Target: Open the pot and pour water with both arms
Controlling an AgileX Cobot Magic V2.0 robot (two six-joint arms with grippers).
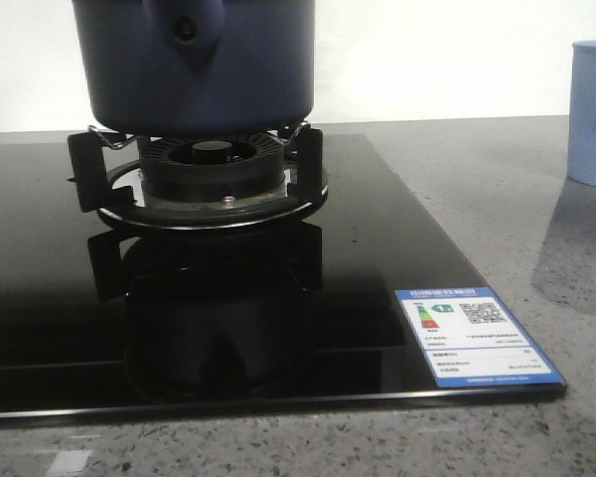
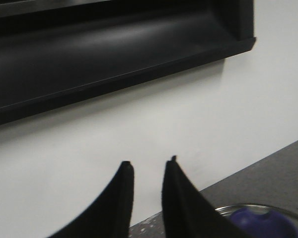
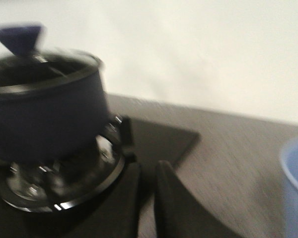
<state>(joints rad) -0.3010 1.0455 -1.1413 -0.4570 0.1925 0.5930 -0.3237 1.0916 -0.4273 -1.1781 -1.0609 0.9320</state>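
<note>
Navy-blue matte round pot [image 1: 194, 65] sat on the black gas burner grate [image 1: 204, 184]; likely heavy, rigid, best gripped at its riveted handle bracket [image 1: 187, 25]. Pale blue ribbed cup [image 1: 593, 109] stood well apart. Left gripper [image 2: 148, 171] and right gripper [image 3: 148, 173] were both narrow, empty.

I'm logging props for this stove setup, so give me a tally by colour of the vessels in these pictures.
Dark navy blue: 1, the pot on the burner stand.
Pale blue: 1, the ribbed cup on the grey counter to the right of the black hob.
Total: 2 vessels.
</note>
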